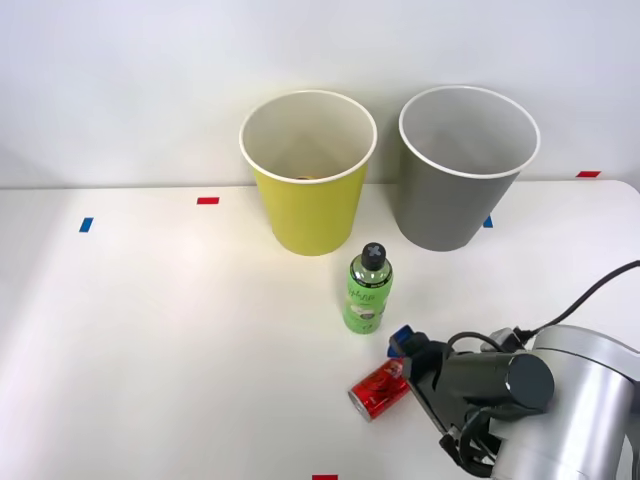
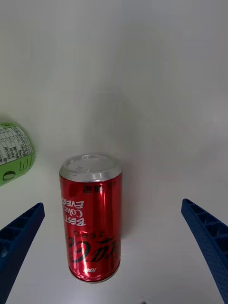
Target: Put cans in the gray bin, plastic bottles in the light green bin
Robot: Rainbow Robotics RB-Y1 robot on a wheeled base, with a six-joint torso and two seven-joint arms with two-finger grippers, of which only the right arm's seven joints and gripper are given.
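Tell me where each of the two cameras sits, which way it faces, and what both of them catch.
Front view: above the arms, looking forward and down at the white table, the light green bin, gray bin and upright green bottle; the right arm enters from its right, claw by the lying red can.
Right wrist view: on the right wrist, looking along the open claw at the can; two blue fingers show at the corners.
Shared: can, bottle, claw, table.

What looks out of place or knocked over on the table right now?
The red can lies on its side on the table, while the green bottle stands upright. No spill or dent shows. The right gripper is open with the can still below its fingers. Both the gray bin and the yellow-green bin stand upright.
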